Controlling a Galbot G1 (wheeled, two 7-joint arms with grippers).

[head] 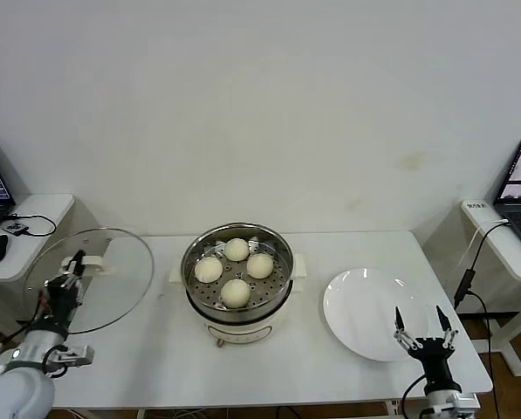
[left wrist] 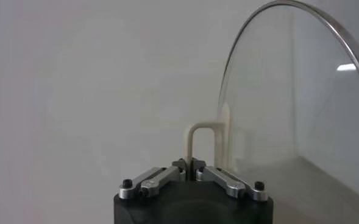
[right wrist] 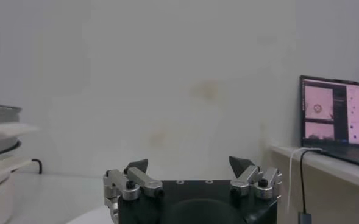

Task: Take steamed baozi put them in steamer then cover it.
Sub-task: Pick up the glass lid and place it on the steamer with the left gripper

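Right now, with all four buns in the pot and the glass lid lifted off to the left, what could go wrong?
The left hand pinches only the thin bar handle of the cover, held tilted, so it could swivel or slip. The steamer rim is narrow; an off-centre landing might leave the cover crooked. The baozi sit below the rim, so crushing looks unlikely.
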